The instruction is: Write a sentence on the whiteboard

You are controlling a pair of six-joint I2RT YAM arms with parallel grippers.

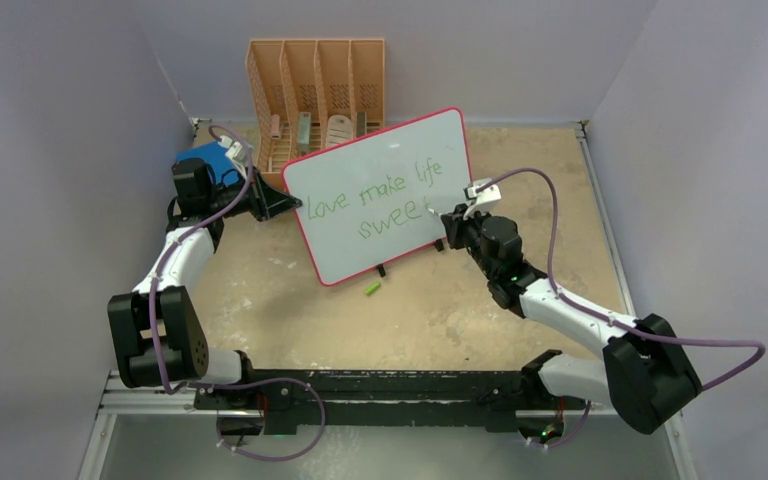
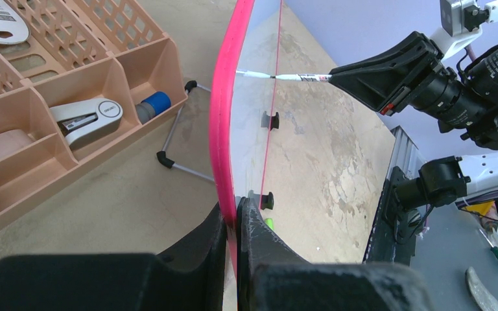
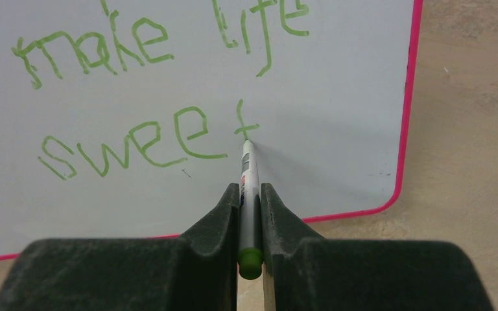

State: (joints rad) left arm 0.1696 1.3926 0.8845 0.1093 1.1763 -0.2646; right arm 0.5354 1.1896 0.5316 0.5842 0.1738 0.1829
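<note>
The whiteboard [image 1: 360,255] with its red-pink rim stands tilted in the middle of the table. The sentence [image 1: 370,195] in green reads "love make life" over "sweet". My left gripper [image 1: 285,200] is shut on the board's left rim [image 2: 224,116], one finger on each face [image 2: 238,214]. My right gripper [image 3: 250,194] is shut on a green marker [image 3: 249,188], whose tip touches the last "t" of the sentence [image 3: 136,142]. In the left wrist view the marker [image 2: 285,76] meets the board face from the right gripper [image 2: 337,76].
A peach desk organizer [image 1: 315,95] stands behind the board and holds a stapler [image 2: 84,116]. A blue book [image 1: 205,160] lies at the back left. A green cap [image 1: 372,289] lies in front of the board. A wire stand [image 2: 181,142] sits behind it.
</note>
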